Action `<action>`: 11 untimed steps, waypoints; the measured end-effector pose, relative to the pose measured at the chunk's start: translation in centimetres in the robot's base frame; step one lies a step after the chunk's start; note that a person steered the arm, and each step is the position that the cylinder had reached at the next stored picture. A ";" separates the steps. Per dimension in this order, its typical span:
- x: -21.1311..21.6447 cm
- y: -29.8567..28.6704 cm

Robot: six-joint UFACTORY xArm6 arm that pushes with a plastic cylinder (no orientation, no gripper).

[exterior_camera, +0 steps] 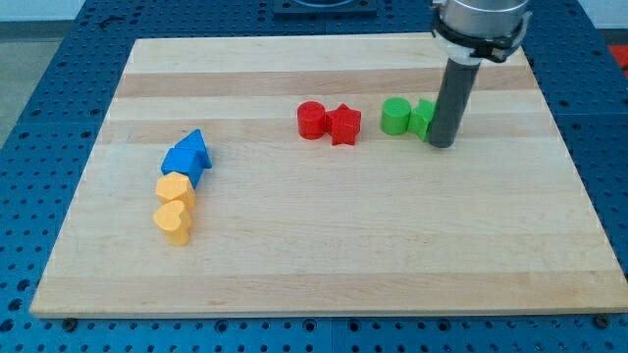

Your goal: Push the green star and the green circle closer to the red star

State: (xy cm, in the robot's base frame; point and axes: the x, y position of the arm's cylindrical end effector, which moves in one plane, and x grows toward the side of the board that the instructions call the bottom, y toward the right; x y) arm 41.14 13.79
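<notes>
The red star (344, 124) lies near the board's middle top, touching a red circle (312, 119) on its left. The green circle (395, 115) sits a short gap to the right of the red star. The green star (423, 119) touches the green circle's right side and is partly hidden by my rod. My tip (442, 144) rests on the board right against the green star's right side.
At the view's left, a blue triangle (197, 149) and a blue block (181, 163) sit above a yellow block (174, 188) and a yellow heart (173, 221). The wooden board (324, 265) lies on a blue perforated table.
</notes>
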 end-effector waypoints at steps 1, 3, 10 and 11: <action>0.0 -0.1; -1.0 6.7; -1.5 -0.9; -1.5 -1.0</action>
